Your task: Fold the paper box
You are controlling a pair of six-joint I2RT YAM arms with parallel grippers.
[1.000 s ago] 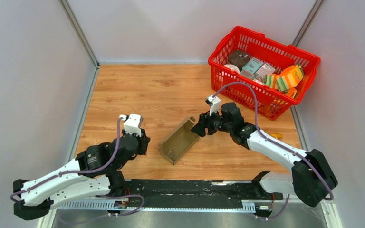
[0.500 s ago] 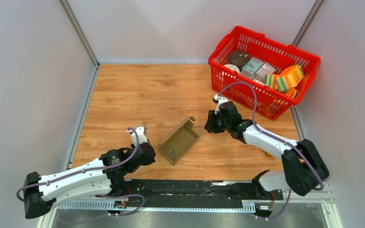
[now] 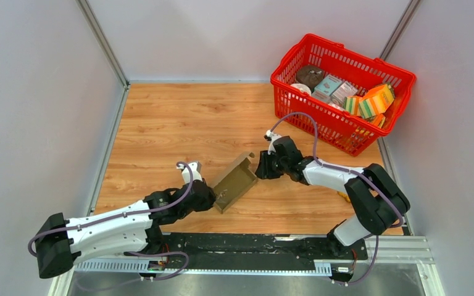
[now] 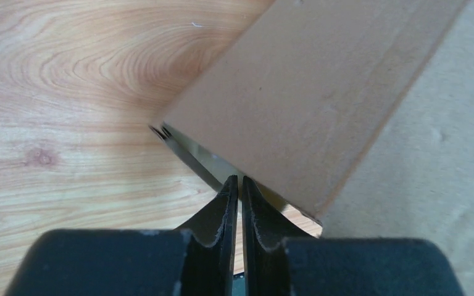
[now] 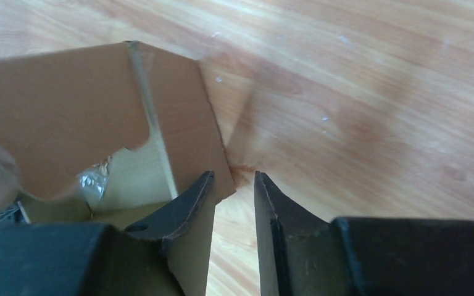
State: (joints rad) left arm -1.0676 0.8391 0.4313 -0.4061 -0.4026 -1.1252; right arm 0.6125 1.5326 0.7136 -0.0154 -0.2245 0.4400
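Brown paper box, red basket

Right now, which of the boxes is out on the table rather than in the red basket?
The plain brown paper box, lying on the wood table. The colourful printed packages all sit inside the red basket.

Bright, even light — soft shadows, wrist views blurred up close.
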